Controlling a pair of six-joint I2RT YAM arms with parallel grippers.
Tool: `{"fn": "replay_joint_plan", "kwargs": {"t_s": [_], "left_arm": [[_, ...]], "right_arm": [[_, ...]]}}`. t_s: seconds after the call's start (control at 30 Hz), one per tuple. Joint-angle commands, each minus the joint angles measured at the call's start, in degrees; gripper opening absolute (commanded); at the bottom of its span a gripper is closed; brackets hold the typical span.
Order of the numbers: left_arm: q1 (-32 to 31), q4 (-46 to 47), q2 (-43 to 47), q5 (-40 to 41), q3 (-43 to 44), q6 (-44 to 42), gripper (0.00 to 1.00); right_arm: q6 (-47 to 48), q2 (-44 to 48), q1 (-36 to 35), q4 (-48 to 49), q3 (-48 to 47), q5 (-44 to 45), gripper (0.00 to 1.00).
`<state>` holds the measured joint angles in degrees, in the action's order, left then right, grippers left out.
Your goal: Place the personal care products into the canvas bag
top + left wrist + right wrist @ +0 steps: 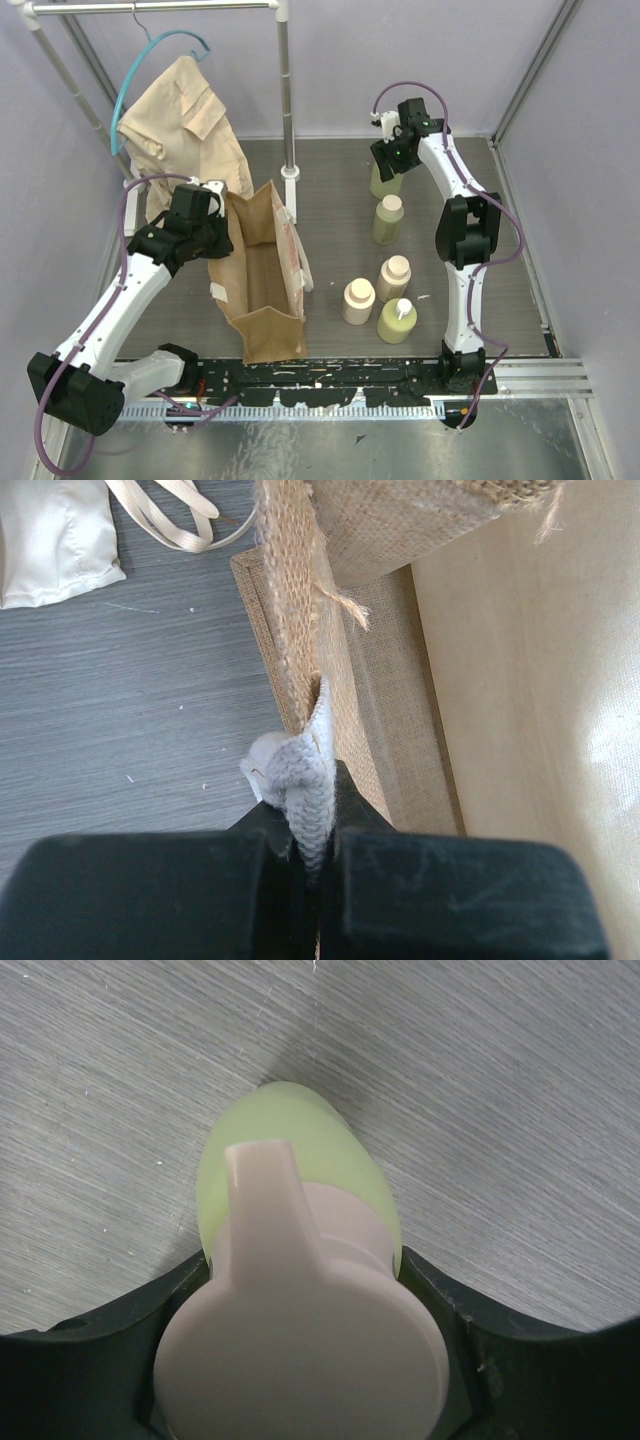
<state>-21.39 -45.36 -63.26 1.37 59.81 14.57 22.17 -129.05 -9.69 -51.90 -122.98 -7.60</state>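
Observation:
The tan canvas bag (262, 285) stands open at centre-left. My left gripper (213, 233) is at its left rim. In the left wrist view the gripper (318, 810) is shut on the bag's whitish strap handle (305, 780), beside the burlap wall (400, 730). My right gripper (393, 158) is at the back, closed around an olive-green bottle (380, 182). Its cream pump cap (300, 1330) fills the right wrist view between the fingers (440, 1300). A second green bottle (387, 220), two beige bottles (393, 278) (358, 300) and a third green pump bottle (397, 320) stand right of the bag.
A beige shirt (185, 125) on a teal hanger hangs from a white rail behind the bag. The rail's post (288, 110) stands just behind the bag's far end. Walls close in on the left, right and back.

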Motion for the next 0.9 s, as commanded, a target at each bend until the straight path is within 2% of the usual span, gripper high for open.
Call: {"fn": "replay_joint_plan", "kwargs": {"t_s": [0.0,0.17,0.23,0.27,0.37,0.47,0.57,0.87], "left_arm": [[0.0,-0.7,-0.7,-0.6,0.1,-0.8,0.00],[0.0,-0.6,-0.4,-0.8,0.0,-0.5,0.00],[0.0,-0.6,-0.4,-0.8,0.0,-0.3,0.00],[0.0,-0.6,-0.4,-0.8,0.0,-0.3,0.00],[0.0,-0.9,-0.3,-0.7,0.0,-0.3,0.00],[0.0,-1.0,-0.2,-0.6,0.0,-0.2,0.00],[0.0,-1.0,-0.2,-0.5,0.0,-0.2,0.00],[0.0,-1.2,-1.0,-0.1,0.6,-0.3,0.00]], "right_arm": [[-0.9,5.5,-0.4,-1.2,3.5,0.6,0.38],[-3.7,10.2,-0.4,2.3,10.2,0.4,0.36],[-5.2,12.0,-0.4,4.2,12.9,0.2,0.39],[-5.8,12.6,-0.5,4.8,13.8,0.5,0.52],[-6.6,13.5,-0.4,5.5,15.6,1.6,0.80],[-6.7,13.9,-0.5,5.6,15.6,2.1,0.92],[-6.6,14.5,-0.4,6.2,15.3,1.0,0.95],[-6.4,16.7,-0.4,13.6,15.9,-1.8,0.95]]}}
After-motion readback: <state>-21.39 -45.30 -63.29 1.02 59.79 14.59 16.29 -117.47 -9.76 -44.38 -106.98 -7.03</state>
